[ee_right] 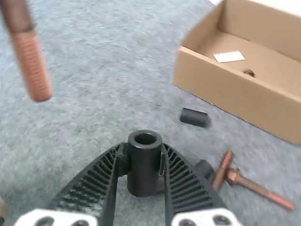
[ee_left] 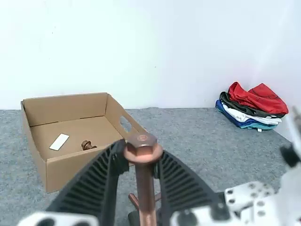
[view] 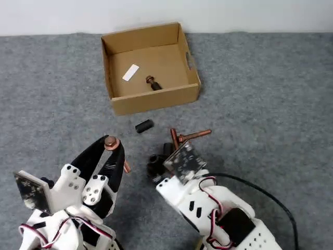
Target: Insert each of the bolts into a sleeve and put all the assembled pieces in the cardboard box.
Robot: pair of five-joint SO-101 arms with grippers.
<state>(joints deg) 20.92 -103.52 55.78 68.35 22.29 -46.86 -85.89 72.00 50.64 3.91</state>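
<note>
From above, the right arm's circuit board [view: 183, 160] covers most of the right gripper [ee_right: 144, 157], so we read it from its own wrist view. Its jaws are pinched on a black sleeve [ee_right: 144, 165], which is upright with the open bore up, low over the desk [view: 270, 104]. A dark object just behind one finger is partly hidden, and we cannot tell what it is. The left arm sits alongside, with the left gripper [ee_left: 141, 155] raised and clamped on a copper bolt [ee_left: 143, 149] right at its hex head. The shank is cut off by the edge of the left wrist view. Its threaded end hangs off to one side of the sleeve, not in the bore. Farther out, two loose bolts [view: 193, 135] lie on the desk, touching at one end. A second sleeve [view: 144, 126] lies on its side just in front of the cardboard box [view: 151, 101]. Inside the box we note one assembled piece [view: 152, 82] and a white slip [view: 130, 72].
</note>
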